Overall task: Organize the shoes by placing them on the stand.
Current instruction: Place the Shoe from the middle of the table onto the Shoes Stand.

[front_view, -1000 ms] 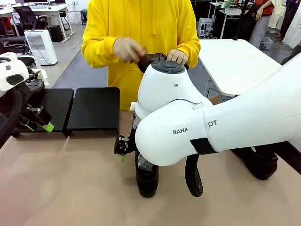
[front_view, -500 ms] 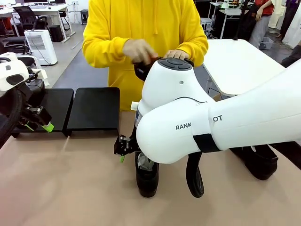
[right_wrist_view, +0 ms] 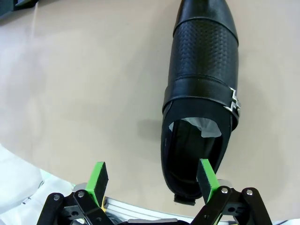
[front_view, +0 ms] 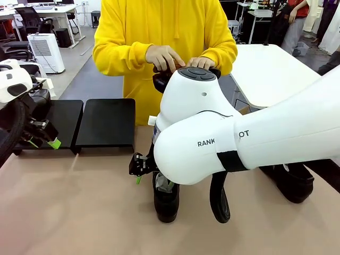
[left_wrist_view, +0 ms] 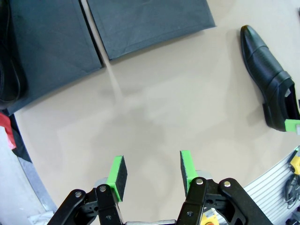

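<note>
Front view: stand (front_view: 106, 122) half bare, one shoe placed already. My right gripper (right_wrist_view: 152, 171) spread wide over shoe (right_wrist_view: 204, 61) heel, not gripping. My left gripper (left_wrist_view: 152, 161) half spread, empty.

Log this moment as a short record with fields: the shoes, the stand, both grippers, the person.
nearest shoe: lying on the table, heel toward the right gripper, white paper inside
second shoe: on the table at the robot's right
third shoe: held in the person's hands, partly hidden by the right arm
stand: two black platforms side by side, one shoe on the left platform
left gripper: open, over bare table
right gripper: open, at the nearest shoe's heel, not closed on it
</note>
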### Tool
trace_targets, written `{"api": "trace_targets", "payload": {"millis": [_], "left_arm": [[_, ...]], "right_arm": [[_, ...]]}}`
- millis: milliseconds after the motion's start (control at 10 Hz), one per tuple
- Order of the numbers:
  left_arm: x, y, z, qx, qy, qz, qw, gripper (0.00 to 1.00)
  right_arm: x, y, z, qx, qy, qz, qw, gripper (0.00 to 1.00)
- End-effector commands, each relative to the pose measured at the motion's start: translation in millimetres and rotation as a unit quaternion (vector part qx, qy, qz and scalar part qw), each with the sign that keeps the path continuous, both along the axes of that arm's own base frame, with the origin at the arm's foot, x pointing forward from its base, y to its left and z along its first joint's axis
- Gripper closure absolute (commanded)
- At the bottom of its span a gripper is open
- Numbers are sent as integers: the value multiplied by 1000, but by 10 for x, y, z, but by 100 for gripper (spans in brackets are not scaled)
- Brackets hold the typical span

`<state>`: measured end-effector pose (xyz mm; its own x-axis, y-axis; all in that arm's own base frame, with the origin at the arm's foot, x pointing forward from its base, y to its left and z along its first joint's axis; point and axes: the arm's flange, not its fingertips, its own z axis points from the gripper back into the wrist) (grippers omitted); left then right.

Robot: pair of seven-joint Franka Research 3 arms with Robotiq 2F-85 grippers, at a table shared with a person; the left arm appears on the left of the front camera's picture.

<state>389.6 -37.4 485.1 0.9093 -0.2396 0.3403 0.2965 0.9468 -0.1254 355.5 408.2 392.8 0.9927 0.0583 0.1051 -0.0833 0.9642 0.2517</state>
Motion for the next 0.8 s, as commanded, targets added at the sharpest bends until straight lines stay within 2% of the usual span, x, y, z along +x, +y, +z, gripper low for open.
{"api": "trace_targets", "payload": {"millis": [0,100,200,400,500,600,700], "left_arm": [[-11,22,-13,-10,-8,-7,1000,39],[-11,22,-13,-10,-8,-7,1000,39],[-11,22,-13,-10,-8,-7,1000,39],[0,1,0,0,0,0,1000,39],[-66,-304,-154,4,26,-38,999,39],[-168,-605,-244,16,23,-65,998,39],[-225,-870,-307,5,38,-68,997,39]], "right_arm": [[14,62,25,-6,-11,-11,1000,0],[0,0,0,0,0,0,1000,0],[-18,-249,268,-2,-28,-14,999,0],[-35,-975,736,-25,-86,-141,986,0],[2,-1314,787,-33,-86,-214,973,0],[33,-1562,739,-39,-69,-267,960,0],[59,-1694,652,-40,-53,-295,953,0]]}}
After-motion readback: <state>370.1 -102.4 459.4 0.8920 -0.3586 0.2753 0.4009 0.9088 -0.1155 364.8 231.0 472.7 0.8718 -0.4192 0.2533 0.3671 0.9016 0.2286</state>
